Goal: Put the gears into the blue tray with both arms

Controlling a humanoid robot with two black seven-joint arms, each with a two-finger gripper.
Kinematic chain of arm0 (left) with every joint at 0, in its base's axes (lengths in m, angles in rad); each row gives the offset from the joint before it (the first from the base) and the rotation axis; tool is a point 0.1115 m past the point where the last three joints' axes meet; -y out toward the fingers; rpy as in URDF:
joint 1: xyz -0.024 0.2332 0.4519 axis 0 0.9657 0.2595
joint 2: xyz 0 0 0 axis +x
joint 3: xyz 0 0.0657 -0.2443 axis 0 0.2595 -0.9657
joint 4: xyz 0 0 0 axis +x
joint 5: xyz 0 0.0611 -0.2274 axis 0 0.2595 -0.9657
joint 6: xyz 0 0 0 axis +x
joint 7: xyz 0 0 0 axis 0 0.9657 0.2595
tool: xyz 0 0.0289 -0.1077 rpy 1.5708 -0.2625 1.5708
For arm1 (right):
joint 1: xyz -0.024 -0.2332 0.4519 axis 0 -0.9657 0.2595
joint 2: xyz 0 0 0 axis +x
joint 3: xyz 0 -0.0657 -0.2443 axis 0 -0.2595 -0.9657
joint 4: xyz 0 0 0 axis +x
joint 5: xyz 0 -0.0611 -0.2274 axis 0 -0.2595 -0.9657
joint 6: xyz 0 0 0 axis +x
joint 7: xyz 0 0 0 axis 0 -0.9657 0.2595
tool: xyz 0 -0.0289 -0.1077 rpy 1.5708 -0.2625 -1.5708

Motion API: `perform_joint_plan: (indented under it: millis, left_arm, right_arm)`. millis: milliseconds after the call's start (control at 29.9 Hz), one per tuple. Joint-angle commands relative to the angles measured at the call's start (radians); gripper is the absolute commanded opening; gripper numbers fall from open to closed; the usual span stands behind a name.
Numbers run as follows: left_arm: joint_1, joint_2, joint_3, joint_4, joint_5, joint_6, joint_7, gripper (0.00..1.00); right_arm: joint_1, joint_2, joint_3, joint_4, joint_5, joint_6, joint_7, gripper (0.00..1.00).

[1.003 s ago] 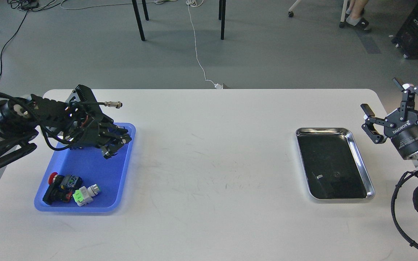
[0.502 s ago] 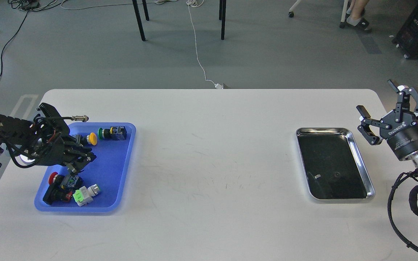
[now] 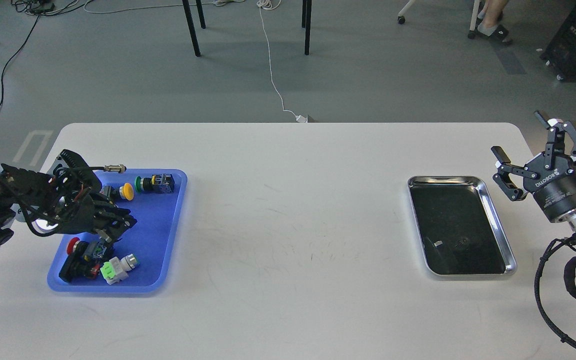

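- Left gripper [image 3: 113,227] sits slightly farther toward 4 o'clock than half a second ago, over the blue tray [image 3: 160,235]; finger spacing indiscernible.
- Right gripper [image 3: 543,145] unchanged, spread wide, at 3 o'clock of the steel tray [image 3: 498,220].
- One gear [image 3: 464,241] lies in the steel tray.

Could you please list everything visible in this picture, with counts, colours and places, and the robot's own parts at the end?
white rectangular table: one, fills the middle of the view.
bright-blue plastic tray: one, on the table's left side.
push-button switches: at least five in the blue tray; yellow-capped and green-capped at its far end, red-capped and pale green-and-white at its near end.
shiny steel tray with dark floor: one, on the table's right side; a small dark round piece and a pale fleck lie in it, too small to identify.
white cable: one, on the grey floor beyond the table.
left gripper: black, over the blue tray, fingers indistinct.
right gripper: black, open, right of the steel tray.
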Motion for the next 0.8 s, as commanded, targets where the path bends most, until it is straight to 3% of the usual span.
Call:
perform_joint_plan:
  millis: [0,167,435,702,769]
  left_arm:
    - [0.0,-0.004,-0.001,0.013,0.0,0.001,0.0,0.55]
    - [0.0,0.002,-0.018,0.013,0.0,0.017,0.0,0.74]
    - [-0.006,0.017,-0.201,-0.053,-0.165,0.015,0.0,0.92]
    - [-0.004,0.01,-0.269,-0.11,-0.626,0.037,0.0,0.97]
    - [0.0,-0.012,-0.283,-0.11,-0.829,0.096,0.0,0.97]
  right_arm:
    - [0.0,0.0,0.0,0.0,0.0,0.0,0.0,0.98]
    - [0.0,-0.003,0.006,0.0,0.0,0.0,0.0,0.98]
    - [0.0,-0.011,0.0,-0.004,0.0,0.0,0.0,0.99]
    - [0.001,-0.009,-0.001,-0.011,-0.002,0.0,0.0,0.99]
    - [0.0,-0.012,-0.001,-0.014,-0.002,0.0,0.0,0.99]
